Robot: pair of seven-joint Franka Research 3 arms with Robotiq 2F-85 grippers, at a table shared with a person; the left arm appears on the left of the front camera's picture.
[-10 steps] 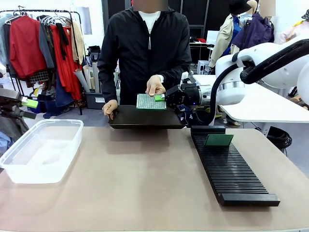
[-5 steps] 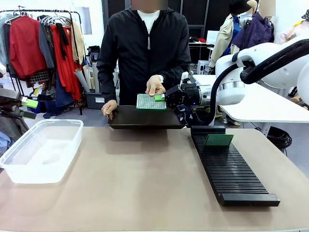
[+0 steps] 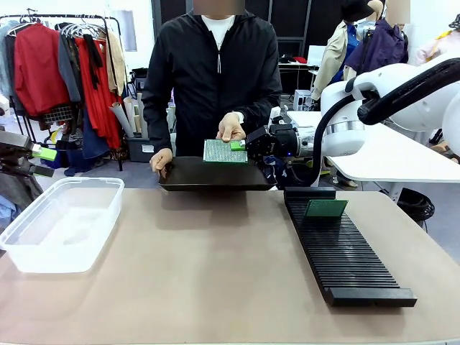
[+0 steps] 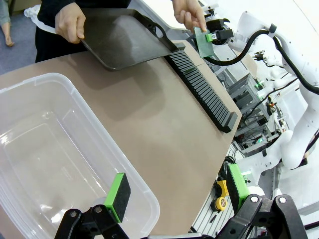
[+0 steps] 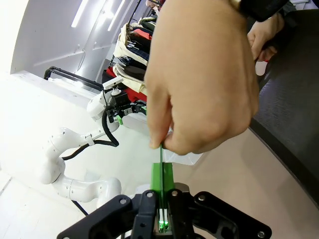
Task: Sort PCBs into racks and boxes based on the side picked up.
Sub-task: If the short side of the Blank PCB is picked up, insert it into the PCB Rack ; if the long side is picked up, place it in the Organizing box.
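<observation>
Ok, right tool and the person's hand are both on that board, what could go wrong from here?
The right tool grips only the PCB's edge while the person's hand pinches it: pulling early could twist or drop it. The rack already holds a standing PCB that an insertion nearby might knock.

Translucent glossy plastic box (image 3: 44, 257), matt black ribbed plastic rack (image 3: 343, 251), smooth matt tan table (image 3: 215, 273).

Bright, even indoor light; wide-angle distortion.
</observation>
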